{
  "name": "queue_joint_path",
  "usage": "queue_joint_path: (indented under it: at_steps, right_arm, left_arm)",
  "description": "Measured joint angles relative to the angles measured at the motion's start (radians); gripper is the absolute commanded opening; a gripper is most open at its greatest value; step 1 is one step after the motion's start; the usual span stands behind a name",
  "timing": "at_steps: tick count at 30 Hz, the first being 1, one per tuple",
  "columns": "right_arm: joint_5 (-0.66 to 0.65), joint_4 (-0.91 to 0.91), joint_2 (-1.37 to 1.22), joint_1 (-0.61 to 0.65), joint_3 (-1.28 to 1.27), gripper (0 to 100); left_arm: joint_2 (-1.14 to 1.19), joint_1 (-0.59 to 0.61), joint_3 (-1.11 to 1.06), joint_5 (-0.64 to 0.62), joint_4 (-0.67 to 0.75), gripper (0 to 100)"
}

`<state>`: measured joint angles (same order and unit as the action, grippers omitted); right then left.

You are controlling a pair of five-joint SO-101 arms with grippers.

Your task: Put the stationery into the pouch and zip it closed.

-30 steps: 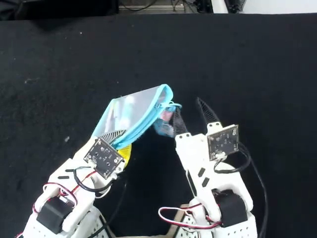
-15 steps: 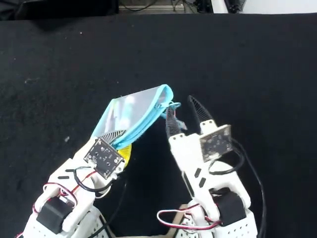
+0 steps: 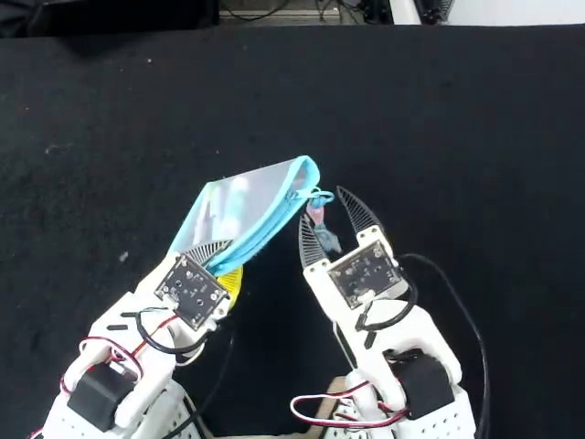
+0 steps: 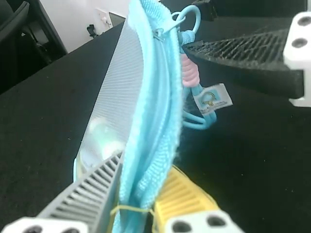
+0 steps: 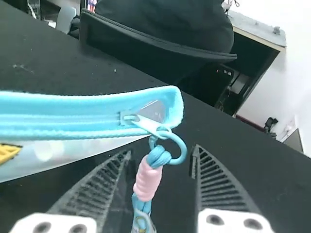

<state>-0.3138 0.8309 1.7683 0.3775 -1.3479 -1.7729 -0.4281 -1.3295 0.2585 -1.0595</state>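
Your right end effector (image 3: pixel 324 212) (image 5: pixel 163 160) has its jaws apart. The zipper's pull cord (image 5: pixel 146 179) hangs in the gap between them, and I can't tell whether it touches either one. That cord is pale blue with a pink sleeve, and it hooks through a blue ring (image 5: pixel 173 145) on the slider (image 5: pixel 141 121).

A small printed tag (image 4: pixel 213 98) dangles from the cord. It carries a little picture, but any writing is too small to read.

Your left end effector (image 3: pixel 219 263) (image 4: pixel 136 196) is clamped on the near end of the pouch (image 3: pixel 247 206) (image 4: pixel 146 111) (image 5: pixel 73 121), with the grey jaw on one face and the yellow jaw on the other.

The pouch stands on edge over the black worktop (image 3: pixel 457 119), zipper edge up. Its long axis runs diagonally from the left end effector away toward the right one. The slider sits at that far end.
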Motion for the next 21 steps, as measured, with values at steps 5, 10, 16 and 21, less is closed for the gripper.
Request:
queue_joint_path:
  at_steps: [5,10,16,21]
  right_arm:
    - [-0.008,-0.034,0.000,0.000,0.000,18.0]
    - [-0.012,-0.087,-0.150,-0.040,0.002,18.0]
    - [-0.012,-0.091,-0.230,-0.043,0.026,17.2]
    - [-0.012,-0.081,-0.186,-0.040,0.028,11.3]
  left_arm:
    - [0.000,0.002,0.000,0.000,0.000,3]
    - [0.000,0.002,-0.002,0.000,0.000,3]
    - [0.000,0.002,-0.002,0.000,0.000,3]
    - [0.000,0.002,-0.002,0.000,0.000,3]
